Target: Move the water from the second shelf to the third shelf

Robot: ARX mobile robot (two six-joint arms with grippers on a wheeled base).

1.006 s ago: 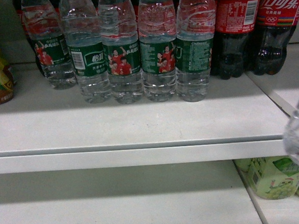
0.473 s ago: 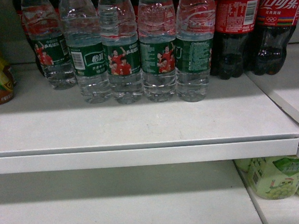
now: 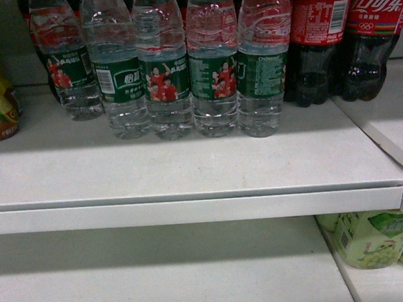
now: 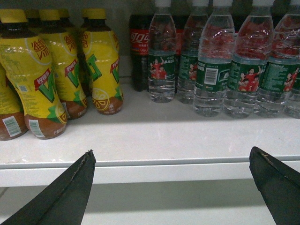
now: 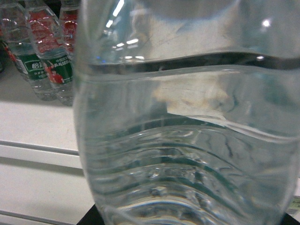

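Note:
A clear ribbed water bottle (image 5: 187, 131) fills the right wrist view, very close to the camera. My right gripper is shut on it; only a dark part of the gripper body (image 5: 91, 219) shows under the bottle, and its fingers are hidden. Several more water bottles (image 3: 213, 74) with green labels stand in a row on the white shelf (image 3: 189, 166); the same row (image 4: 243, 70) shows in the left wrist view. My left gripper (image 4: 171, 157) hangs open and empty in front of that shelf's front edge. Neither gripper shows in the head view.
Dark cola bottles (image 3: 349, 37) with red labels stand right of the water row. Yellow drink bottles (image 4: 56, 70) stand to its left. Under this shelf is a lower shelf (image 3: 162, 278) with green drink packs (image 3: 370, 239) at its right end.
One second ago the held bottle showed at the right edge of the head view; it has since left that view. The shelf's bottles have not moved.

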